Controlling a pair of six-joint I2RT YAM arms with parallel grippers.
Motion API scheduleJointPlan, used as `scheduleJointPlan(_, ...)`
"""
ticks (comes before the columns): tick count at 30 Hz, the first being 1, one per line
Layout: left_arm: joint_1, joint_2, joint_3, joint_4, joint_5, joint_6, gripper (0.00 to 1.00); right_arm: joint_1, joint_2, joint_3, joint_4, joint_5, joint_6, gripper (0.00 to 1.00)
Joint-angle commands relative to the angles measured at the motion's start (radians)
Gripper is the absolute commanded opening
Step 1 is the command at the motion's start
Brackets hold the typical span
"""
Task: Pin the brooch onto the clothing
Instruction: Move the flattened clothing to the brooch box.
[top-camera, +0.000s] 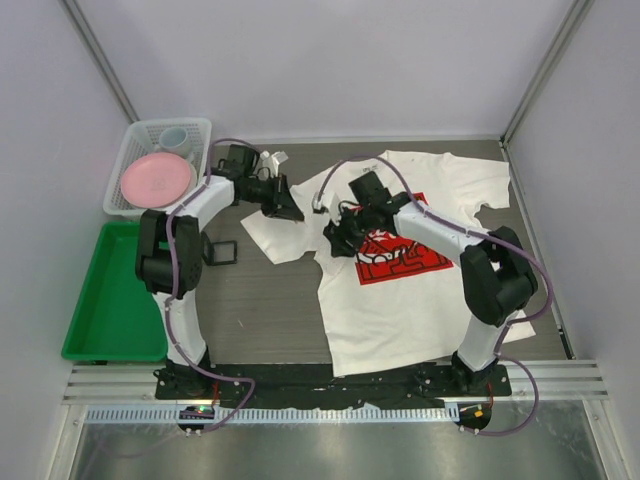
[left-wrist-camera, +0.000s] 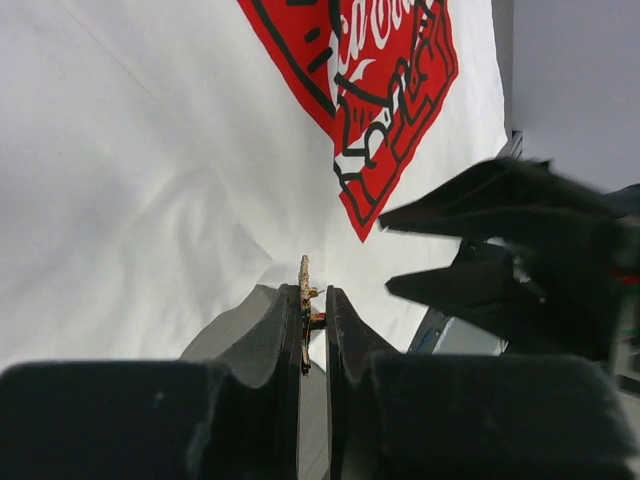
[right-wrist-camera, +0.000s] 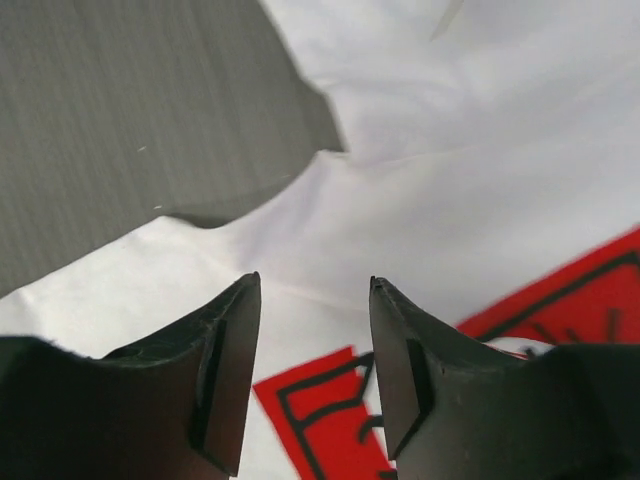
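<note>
Brooch (left-wrist-camera: 304, 290): small, thin and gold-coloured; seen edge-on in the left wrist view; held upright, clamped between the fingers of the left gripper (left-wrist-camera: 311, 292); set against white cloth near a corner of the print; contact with the cloth cannot be told
T-shirt (top-camera: 400, 320): white and short-sleeved; spread front-up on the grey table (top-camera: 250, 300); hem turned toward the arm bases, collar toward the far side; laid slightly askew; softly wrinkled
Print (top-camera: 400, 255): red square on the chest; marked with white script and dark outlines
Sleeve (top-camera: 272, 232): laid out flat to the left in the top view
</note>
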Motion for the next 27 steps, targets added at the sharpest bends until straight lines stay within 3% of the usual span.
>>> scheduleJointPlan(1,-0.016,0.047,0.061,-0.005,0.025,-0.012,0.0,-0.116,0.015,0.16,0.009,-0.027,-0.205,0.52)
scheduleJointPlan(6,-0.017,0.101,0.108,0.007,-0.008,-0.041,0.0,-0.176,0.224,0.44,-0.171,-0.008,-0.235,0.5)
scheduleJointPlan(12,-0.016,0.177,0.124,0.063,-0.028,-0.084,0.0,-0.234,0.339,0.503,-0.169,0.047,-0.19,0.49)
scheduleJointPlan(21,-0.011,0.269,0.122,0.047,-0.057,-0.079,0.0,-0.323,0.372,0.447,-0.214,0.099,-0.184,0.47)
scheduleJointPlan(27,-0.008,0.257,0.053,0.03,-0.064,-0.073,0.0,-0.317,0.335,0.338,-0.284,0.019,-0.185,0.43)
